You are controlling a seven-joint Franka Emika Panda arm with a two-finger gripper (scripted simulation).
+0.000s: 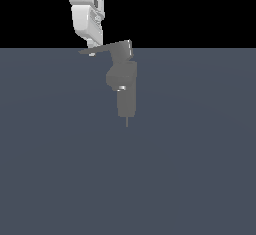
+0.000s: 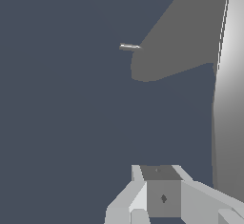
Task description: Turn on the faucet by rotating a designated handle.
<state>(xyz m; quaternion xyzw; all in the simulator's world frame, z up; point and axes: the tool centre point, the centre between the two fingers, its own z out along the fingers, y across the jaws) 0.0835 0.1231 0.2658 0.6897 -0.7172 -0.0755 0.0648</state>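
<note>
While the tool (image 1: pixel 91 46) is near but not touching the handle (image 1: pixel 102 48), the faucet (image 1: pixel 123 81) stands just beside.

Sim. render, no real room: flat untextured slate-blue ground (image 1: pixel 200 179), black void above, blocky matte faucet (image 1: pixel 122 81) w/ no sink.

- A flat, plain slate-blue floor (image 1: pixel 190 169) fills the lower exterior view, meeting black background at a straight horizon.
- The dark-grey faucet (image 1: pixel 122 81) is the only fixture seen over it; its footing cannot be made out.
</note>
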